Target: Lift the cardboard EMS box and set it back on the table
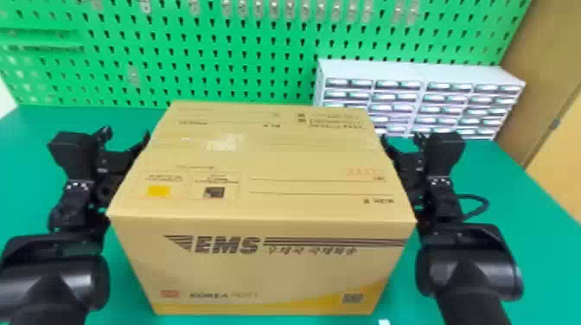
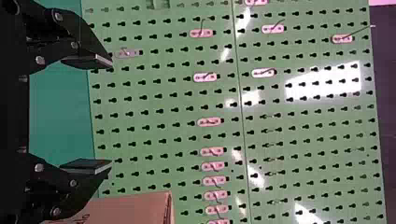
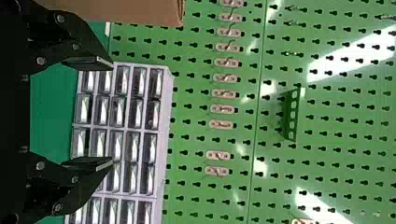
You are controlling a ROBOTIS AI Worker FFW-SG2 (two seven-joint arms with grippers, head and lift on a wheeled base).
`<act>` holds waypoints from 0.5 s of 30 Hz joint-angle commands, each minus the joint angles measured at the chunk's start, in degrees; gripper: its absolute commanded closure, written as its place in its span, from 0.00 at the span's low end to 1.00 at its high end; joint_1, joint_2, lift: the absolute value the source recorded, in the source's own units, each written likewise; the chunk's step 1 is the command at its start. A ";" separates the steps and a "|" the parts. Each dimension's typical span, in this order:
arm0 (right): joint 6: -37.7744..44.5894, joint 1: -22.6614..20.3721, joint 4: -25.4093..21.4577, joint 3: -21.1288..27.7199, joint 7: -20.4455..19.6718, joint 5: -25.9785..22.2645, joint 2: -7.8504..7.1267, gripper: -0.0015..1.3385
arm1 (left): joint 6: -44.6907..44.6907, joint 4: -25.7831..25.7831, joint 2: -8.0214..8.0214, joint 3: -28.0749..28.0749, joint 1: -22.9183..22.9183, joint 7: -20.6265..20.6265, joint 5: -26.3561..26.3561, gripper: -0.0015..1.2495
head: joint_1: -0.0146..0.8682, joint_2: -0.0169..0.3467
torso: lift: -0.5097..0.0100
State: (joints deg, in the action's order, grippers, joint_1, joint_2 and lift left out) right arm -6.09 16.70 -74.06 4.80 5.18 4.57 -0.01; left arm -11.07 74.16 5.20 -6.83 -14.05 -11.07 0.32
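Step in hand, as I judge it: a two-sided clasp for the lift or the set-down; whether the base bears on the desk, I cannot tell. Best done with matched inward pressure from both arms, well below the top edges, both rising or sinking at one pace so that neither end dips. Too little squeeze may let it slip; too much may bow the cardboard walls. For the set-down, ease the base flat before the sides part.

The tan cardboard EMS box, a closed block [image 1: 259,268], sits between the arms, over the matt green desk [image 1: 514,199]. Black two-fingered left gripper [image 2: 111,113] by its left side, matching right gripper [image 3: 112,112] by its right; both pairs of fingers spread, nothing pinched between them.

Box upright, top face up and near level. Broad lettered face turned to the robot, opposite face towards the green pegboard [image 1: 242,56]. Long axis looks to run left to right, arm to arm, roughly parallel with the pegboard
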 commanded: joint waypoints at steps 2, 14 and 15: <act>0.03 0.09 0.05 0.04 0.01 0.00 0.06 0.40 | 0.00 0.02 -0.02 -0.29 -0.01 -0.01 -0.06 0.39 | 0.78 0.00 | 0.80; 2.49 1.49 -1.97 -1.37 0.01 -1.14 -0.87 0.40 | 2.99 3.36 -0.02 -1.34 -0.36 -0.01 1.00 0.39 | 0.78 0.00 | 0.80; 2.93 1.67 -2.49 -1.63 0.01 -1.14 -1.04 0.40 | 3.34 3.71 -0.02 -1.43 -0.45 -0.01 1.08 0.39 | 0.78 0.00 | 0.80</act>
State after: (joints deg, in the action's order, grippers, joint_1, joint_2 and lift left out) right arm -4.84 17.86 -74.81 4.10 5.18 3.69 -0.41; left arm -9.36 76.28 5.16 -7.81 -14.18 -11.07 0.80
